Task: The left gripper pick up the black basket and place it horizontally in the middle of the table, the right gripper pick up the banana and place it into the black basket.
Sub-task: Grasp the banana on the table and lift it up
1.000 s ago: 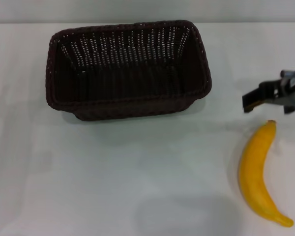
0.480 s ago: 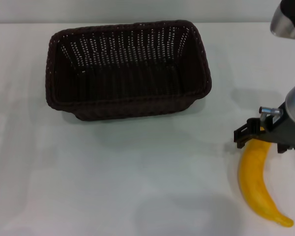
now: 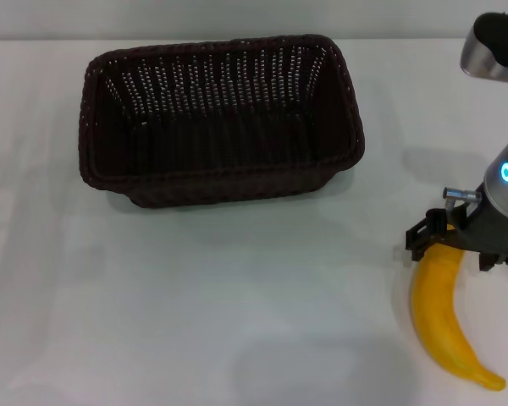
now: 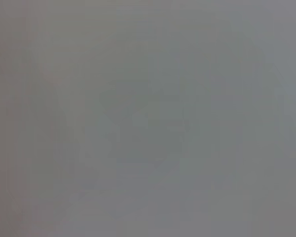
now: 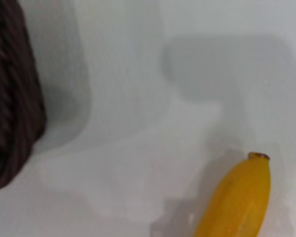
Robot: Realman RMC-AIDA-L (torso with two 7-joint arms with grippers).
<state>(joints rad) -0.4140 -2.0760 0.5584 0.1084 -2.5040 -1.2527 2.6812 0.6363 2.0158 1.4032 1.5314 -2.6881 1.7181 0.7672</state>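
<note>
1. The banana (image 3: 440, 317) lies on the white table (image 3: 195, 304) at the robot's near right, its long axis running near-to-far with a slight tilt: the stem end points away from the robot, the blunt end curls toward the near right edge of the head view.
2. The right tool (image 3: 457, 244) sits low over the banana's far end, one black jaw showing to the left of the fruit and another part to its right; whether the jaws are pinching the banana or merely straddling it cannot be told.
3. The black basket (image 3: 220, 118) stands open side up at the far middle-left of the table, its long axis running left to right, well apart from the banana.
4. The right wrist view shows the banana's tip (image 5: 239, 197) on the table, with the basket's wall (image 5: 12, 98) at the frame's edge.
5. The left tool is out of sight; its wrist view shows only blank grey.
6. A second ago the right tool hung beyond the banana's stem end; half a second ago it had reached the stem, where it has barely shifted since. Banana and basket have not moved.
</note>
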